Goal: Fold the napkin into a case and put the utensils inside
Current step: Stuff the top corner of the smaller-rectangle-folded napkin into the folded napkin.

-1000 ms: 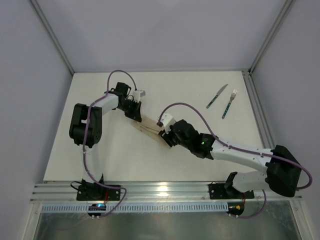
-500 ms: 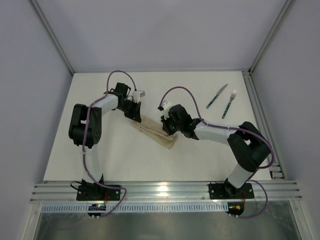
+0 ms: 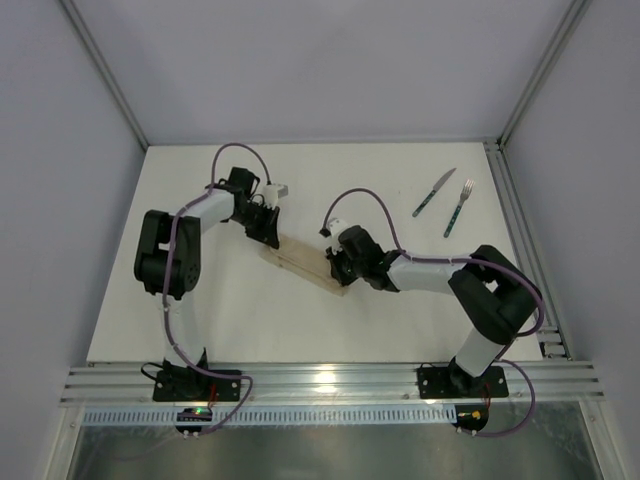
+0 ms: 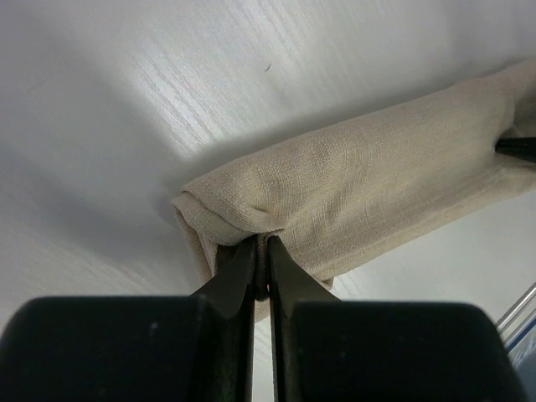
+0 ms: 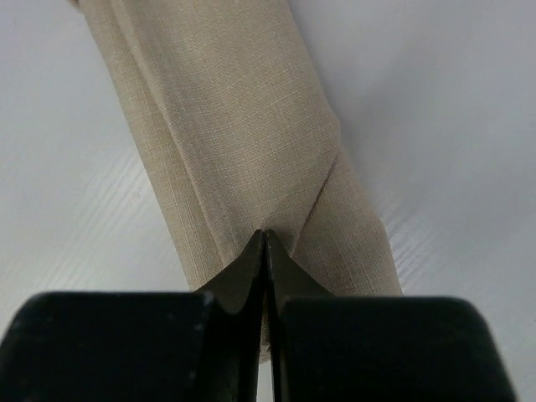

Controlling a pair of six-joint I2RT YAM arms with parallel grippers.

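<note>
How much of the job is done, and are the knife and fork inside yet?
Done: the beige-tan cloth napkin is folded into a narrow oblong strip. In hand: the left gripper and right gripper are each pinched shut on it near one end. Left: the teal-handled metal knife and teal-handled metal fork lie far off to the right, not yet inside.

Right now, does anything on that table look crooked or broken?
Nothing looks damaged. The napkin, a narrow folded strip, lies slantwise, pinched by the left end effector at one end and the right end effector at the other. The knife and fork lie apart, far right.
</note>
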